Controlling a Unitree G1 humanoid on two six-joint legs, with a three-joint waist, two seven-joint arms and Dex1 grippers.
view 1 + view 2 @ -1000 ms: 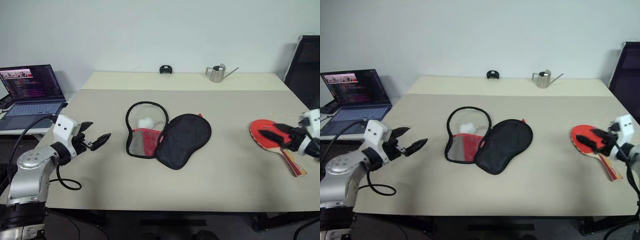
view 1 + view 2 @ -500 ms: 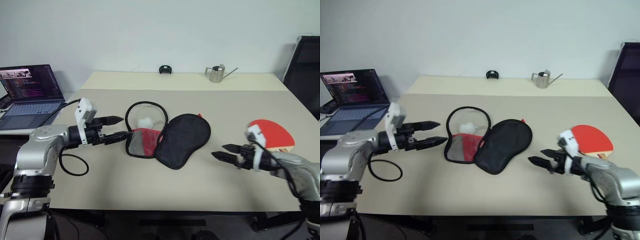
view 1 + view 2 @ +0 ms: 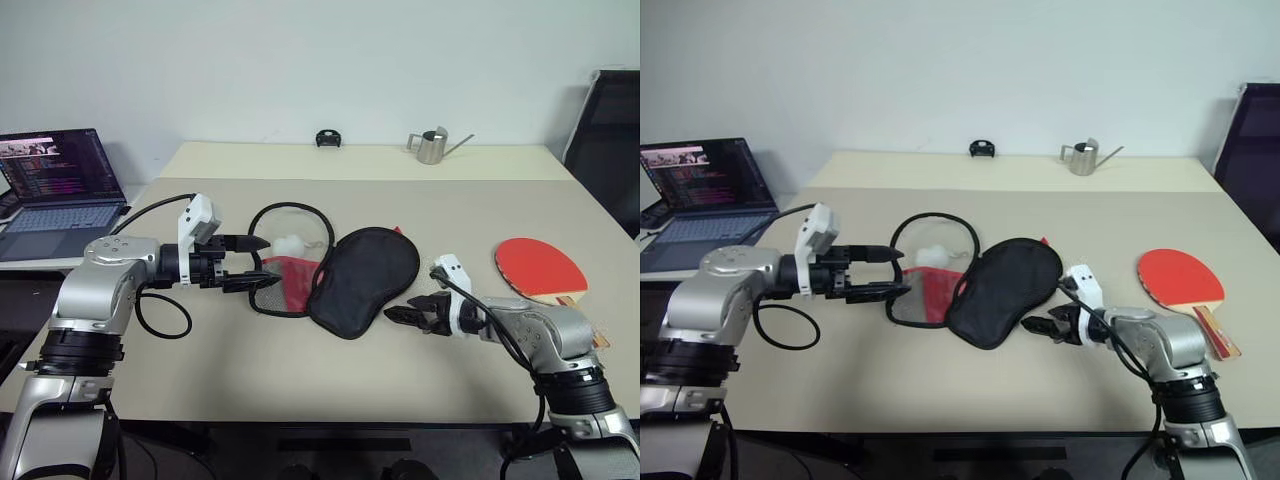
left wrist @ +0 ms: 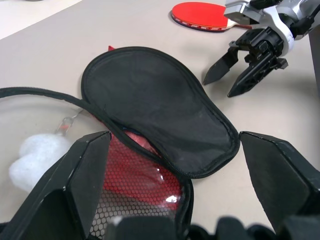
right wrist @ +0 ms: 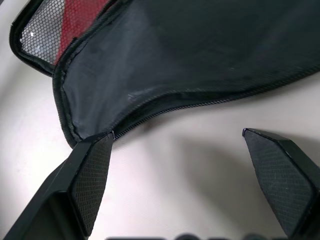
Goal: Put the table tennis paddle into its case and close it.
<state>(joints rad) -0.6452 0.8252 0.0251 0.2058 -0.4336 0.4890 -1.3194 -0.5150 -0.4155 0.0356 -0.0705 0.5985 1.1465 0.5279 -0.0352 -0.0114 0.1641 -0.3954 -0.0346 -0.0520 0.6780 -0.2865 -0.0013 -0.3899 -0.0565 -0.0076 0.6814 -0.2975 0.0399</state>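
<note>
Though laptop (image 3: 62,178) screen lit, text unreadable.

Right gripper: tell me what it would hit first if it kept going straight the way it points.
Probably the case: the open right gripper points at the black flap's near edge, just ahead of its fingertips.

No readable text, label, brand or number can be made out; lines on the laptop (image 3: 62,180) screen, left of the counter (image 3: 300,370), are illegible.
</note>
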